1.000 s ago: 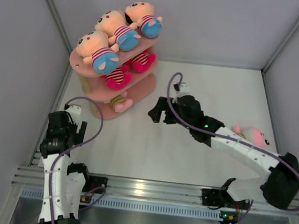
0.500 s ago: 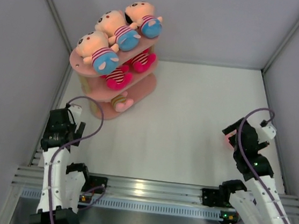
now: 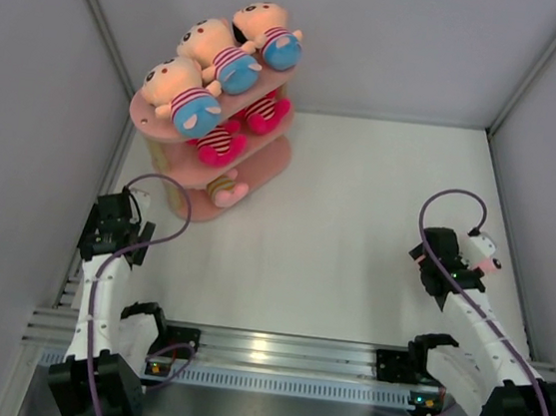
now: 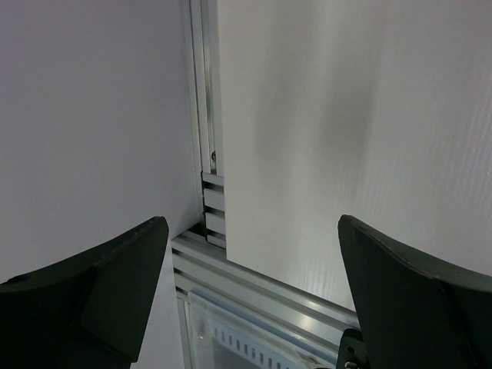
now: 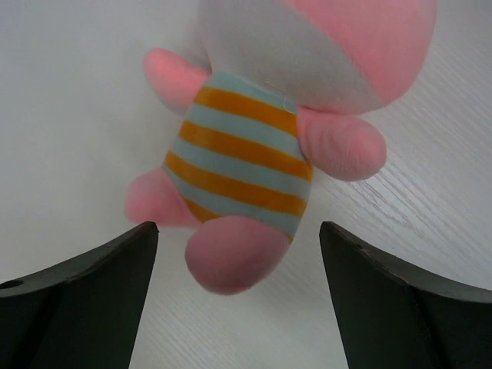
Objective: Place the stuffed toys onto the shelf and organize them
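The pink shelf (image 3: 145, 119) stands at the back left. Three peach-headed stuffed toys (image 3: 220, 56) with blue bottoms lie on its top board. Two magenta toys (image 3: 227, 143) lie on the middle board, and one with yellow stripes (image 3: 224, 193) on the bottom board. At the table's right side a pink toy (image 3: 485, 255) lies mostly hidden behind my right gripper (image 3: 449, 266). The right wrist view shows this pink toy (image 5: 244, 157) with yellow stripes just ahead of my open right gripper (image 5: 238, 304), one of its legs near the fingertips. My left gripper (image 3: 115, 228) (image 4: 254, 296) is open and empty.
Grey walls close in the table on the left, right and back. An aluminium rail (image 3: 262, 349) runs along the near edge, also seen as the rail (image 4: 254, 280) below the left fingers. White tabletop (image 3: 346, 226) lies between the shelf and the right arm.
My right arm swung from the middle of the table near the shelf back to the right side, and now hangs over the pink toy. The left arm shifted slightly.
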Action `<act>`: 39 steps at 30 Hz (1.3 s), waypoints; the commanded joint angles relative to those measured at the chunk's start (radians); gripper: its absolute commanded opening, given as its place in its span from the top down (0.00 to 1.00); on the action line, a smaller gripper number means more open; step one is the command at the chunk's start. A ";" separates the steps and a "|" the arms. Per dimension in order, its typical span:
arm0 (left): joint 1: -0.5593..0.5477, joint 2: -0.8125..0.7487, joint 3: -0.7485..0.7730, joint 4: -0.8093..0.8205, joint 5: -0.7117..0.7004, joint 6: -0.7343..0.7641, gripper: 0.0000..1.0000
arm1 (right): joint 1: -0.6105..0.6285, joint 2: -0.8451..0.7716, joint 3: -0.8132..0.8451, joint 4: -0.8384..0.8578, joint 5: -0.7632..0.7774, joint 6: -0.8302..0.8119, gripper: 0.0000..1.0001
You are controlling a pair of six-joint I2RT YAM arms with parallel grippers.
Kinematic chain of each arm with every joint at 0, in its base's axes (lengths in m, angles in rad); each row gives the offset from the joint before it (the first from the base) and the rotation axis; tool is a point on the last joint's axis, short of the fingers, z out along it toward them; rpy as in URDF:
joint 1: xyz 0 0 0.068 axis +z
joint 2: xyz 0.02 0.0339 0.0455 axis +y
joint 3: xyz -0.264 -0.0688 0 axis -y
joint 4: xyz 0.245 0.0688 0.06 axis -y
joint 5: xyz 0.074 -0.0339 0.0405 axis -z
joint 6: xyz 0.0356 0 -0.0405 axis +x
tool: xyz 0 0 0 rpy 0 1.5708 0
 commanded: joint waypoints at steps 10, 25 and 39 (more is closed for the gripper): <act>0.005 -0.026 -0.002 0.049 -0.007 0.019 0.01 | -0.038 0.028 -0.038 0.298 -0.149 -0.197 1.00; 0.005 -0.038 0.017 0.028 0.031 0.001 0.01 | 0.232 0.268 0.349 0.461 -0.906 -0.816 1.00; 0.003 -0.020 0.027 0.026 0.013 0.008 0.01 | 0.350 0.782 0.764 0.446 -1.236 -0.934 0.98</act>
